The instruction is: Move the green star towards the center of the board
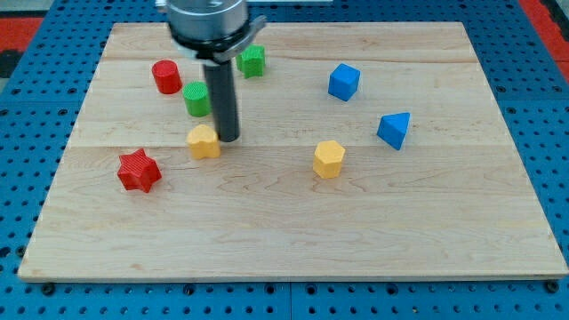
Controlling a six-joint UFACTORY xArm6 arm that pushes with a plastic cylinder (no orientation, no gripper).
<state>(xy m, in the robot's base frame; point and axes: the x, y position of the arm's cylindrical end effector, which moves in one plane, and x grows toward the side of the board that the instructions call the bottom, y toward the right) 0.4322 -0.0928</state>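
Note:
The green star [253, 60] lies near the view's top, left of the middle of the wooden board [293, 231], partly hidden by my arm's body. My tip [228, 139] rests on the board well below the star. The tip is just right of a yellow block [204, 141] and below right of a green cylinder [197, 99]. It is apart from the star, and I cannot tell if it touches the yellow block.
A red cylinder [166, 76] is at upper left and a red star [139, 170] at left. A yellow hexagon [328, 159] lies near the middle. A blue cube [343, 82] and a blue triangular block [394, 130] are at right.

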